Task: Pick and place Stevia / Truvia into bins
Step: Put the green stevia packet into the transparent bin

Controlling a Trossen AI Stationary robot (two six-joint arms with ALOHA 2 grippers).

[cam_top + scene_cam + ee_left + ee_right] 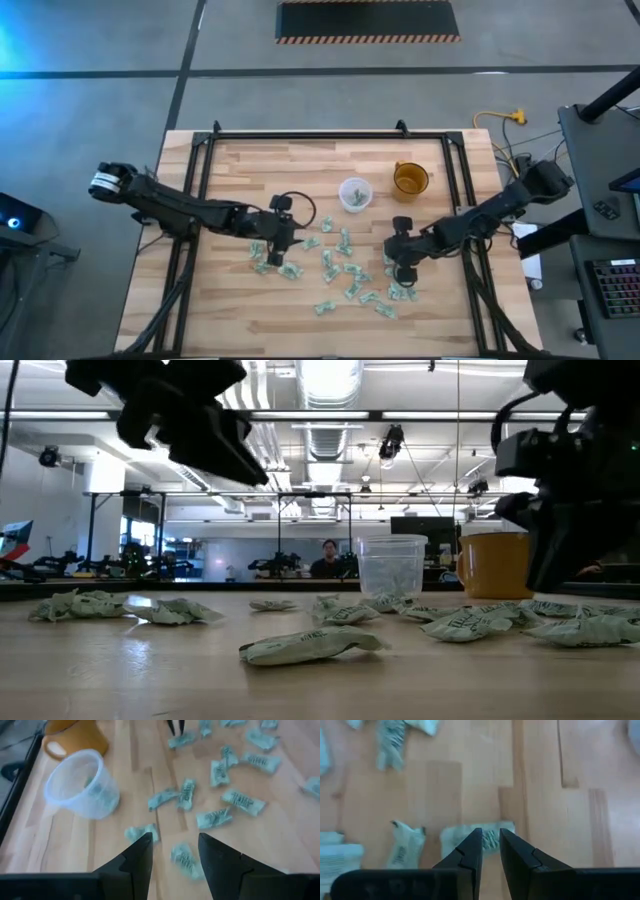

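Note:
Several pale green and white Stevia sachets [345, 270] lie flat and scattered on the wooden table. The clear plastic cup [354, 193] stands upright behind them, with a sachet or two inside [95, 787]. My left gripper [175, 845] is open and raised above the left part of the scatter [275, 240], over a sachet [184, 861]. My right gripper [490, 842] is down at table level on the right [403, 268]. Its fingertips are narrowly apart over the middle of one sachet [455, 836]. My right gripper comes from above onto the middle of a lying sachet [490, 839], which shows in the narrow gap and sticks out past both fingers. The fingers hide whether the tips touch it. The sachet lies flat on the table.
An orange cup [410, 179] stands right of the clear cup. A black frame [205, 160] runs along the table's left, far and right sides. Bare wood lies along the near edge [250, 320] and the far left part.

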